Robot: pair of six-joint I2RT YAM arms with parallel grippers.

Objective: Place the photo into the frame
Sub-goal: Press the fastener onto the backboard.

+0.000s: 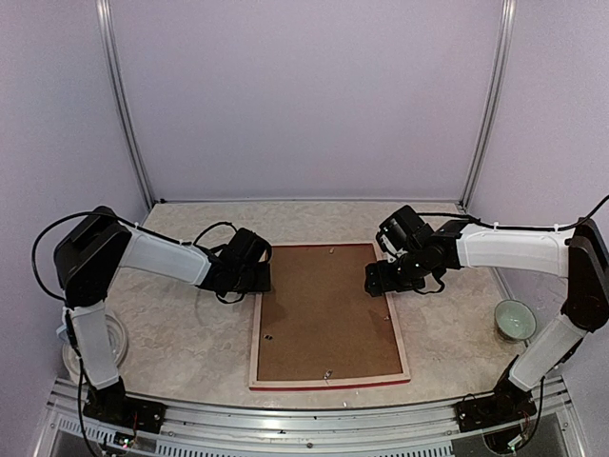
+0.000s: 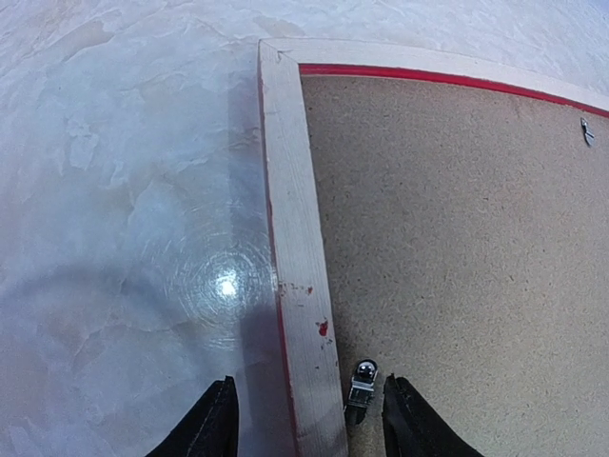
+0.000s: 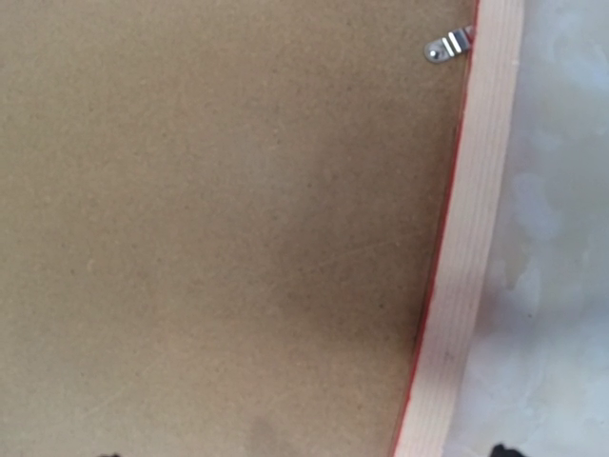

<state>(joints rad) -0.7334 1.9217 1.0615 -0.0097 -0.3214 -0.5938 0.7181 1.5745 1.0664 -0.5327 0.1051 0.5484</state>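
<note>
The frame [image 1: 328,383] lies face down in the middle of the table, pale wood back up, red along its edges. A brown backing board [image 1: 324,314] fills it. The photo is hidden. My left gripper [image 1: 259,278] hangs low over the frame's left bar near the far corner. In the left wrist view it [image 2: 309,419] is open, its black fingers [image 2: 214,424] astride the bar [image 2: 295,219] and a small metal clip [image 2: 361,386], touching neither. My right gripper [image 1: 376,279] hovers over the right bar [image 3: 471,248], open wide [image 3: 303,453], only its fingertips showing at the bottom edge.
A pale green bowl [image 1: 514,319] stands at the right by the right arm. A clear round dish [image 1: 114,343] sits at the left behind the left arm. Another metal clip [image 3: 447,45] sits on the board by the right bar. Walls close off the back and sides.
</note>
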